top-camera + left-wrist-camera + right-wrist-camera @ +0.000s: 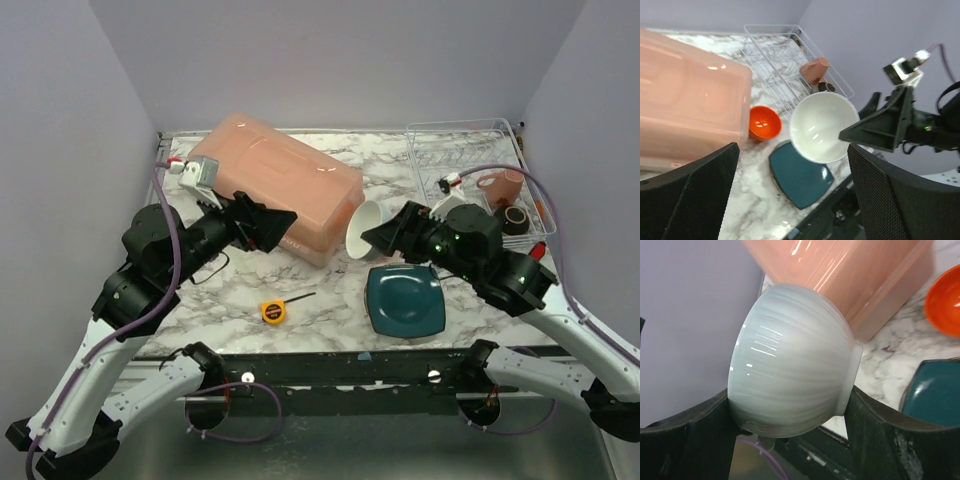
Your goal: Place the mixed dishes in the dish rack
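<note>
My right gripper (385, 232) is shut on a white bowl (365, 228), held on its side above the table with its mouth towards the left arm. In the right wrist view the fingers (875, 435) clamp the white bowl (790, 365) at rim and foot. My left gripper (270, 222) hangs open and holds nothing, facing the white bowl (820, 125). A teal square plate (405, 300) lies flat below the bowl. An orange bowl (764, 122) sits against the tub. The wire dish rack (465, 150) at the back right holds a pinkish mug (500, 185) and a dark bowl (515, 220).
A big pink plastic tub (280, 185) lies upside down across the back left, close behind my left gripper. A yellow tape measure (272, 311) rests near the table's front edge. Purple walls close in the back and both sides.
</note>
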